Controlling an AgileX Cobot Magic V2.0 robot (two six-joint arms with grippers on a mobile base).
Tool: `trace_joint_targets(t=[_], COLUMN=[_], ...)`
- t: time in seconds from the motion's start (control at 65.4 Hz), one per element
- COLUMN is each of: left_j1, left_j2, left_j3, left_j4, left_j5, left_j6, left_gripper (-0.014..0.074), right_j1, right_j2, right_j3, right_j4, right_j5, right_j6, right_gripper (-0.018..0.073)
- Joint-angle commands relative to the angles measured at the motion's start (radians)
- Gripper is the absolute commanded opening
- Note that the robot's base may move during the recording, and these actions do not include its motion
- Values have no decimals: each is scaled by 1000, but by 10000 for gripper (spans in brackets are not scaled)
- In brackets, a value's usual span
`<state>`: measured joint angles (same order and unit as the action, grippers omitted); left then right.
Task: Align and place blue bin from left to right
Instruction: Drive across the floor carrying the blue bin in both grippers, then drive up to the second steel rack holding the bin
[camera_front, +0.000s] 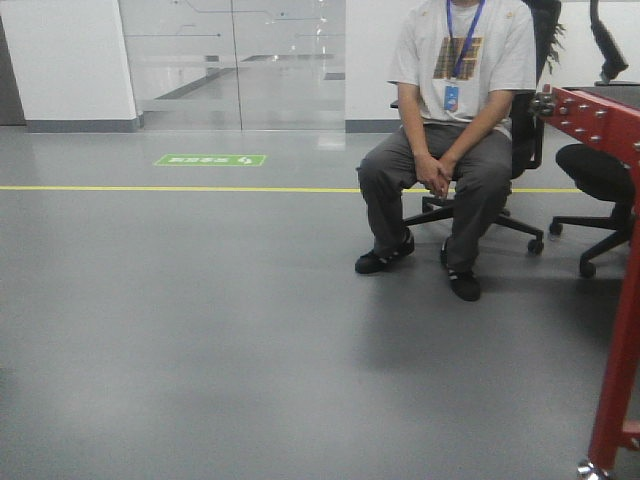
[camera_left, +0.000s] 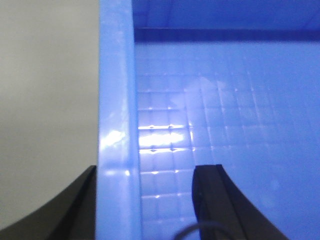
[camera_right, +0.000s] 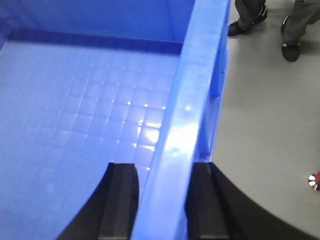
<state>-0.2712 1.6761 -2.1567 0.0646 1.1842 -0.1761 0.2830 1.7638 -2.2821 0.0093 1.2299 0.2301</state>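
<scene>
Grippers (camera_left: 145, 172) (camera_right: 161, 170) astride blue bin (camera_right: 192, 95) walls, left looser

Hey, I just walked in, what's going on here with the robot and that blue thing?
A two-armed robot is holding up an empty blue bin by its side walls. The right gripper has its fingers on either side of one wall and looks pressed against it. The left gripper straddles the other wall, but its inner finger stands off it. In the front view a person sits nearby, hands clasped.
</scene>
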Motion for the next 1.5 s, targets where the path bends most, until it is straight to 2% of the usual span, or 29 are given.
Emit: trace_joint_targets(t=[0.0, 0.658, 1.132, 1.484], left_j1=[-25, -25, -25, -25], left_j2=[-37, -37, -37, -37], left_j3=[-22, -22, -22, -22], left_j4=[-76, -65, -55, -55], left_j5=[-99, -335, -356, -425], left_j6=[41, 41, 41, 41], left_gripper=[-111, -111, -111, -111], right_j1=[-2, -2, -2, -2], right_j2=[-8, -8, -8, -8], right_j3=[-13, -13, -13, -13], right_j4=[-33, -33, -33, -33], right_j5=[-117, -146, -146, -146], right_j6=[23, 23, 23, 23], right_gripper=[-70, -70, -70, -70])
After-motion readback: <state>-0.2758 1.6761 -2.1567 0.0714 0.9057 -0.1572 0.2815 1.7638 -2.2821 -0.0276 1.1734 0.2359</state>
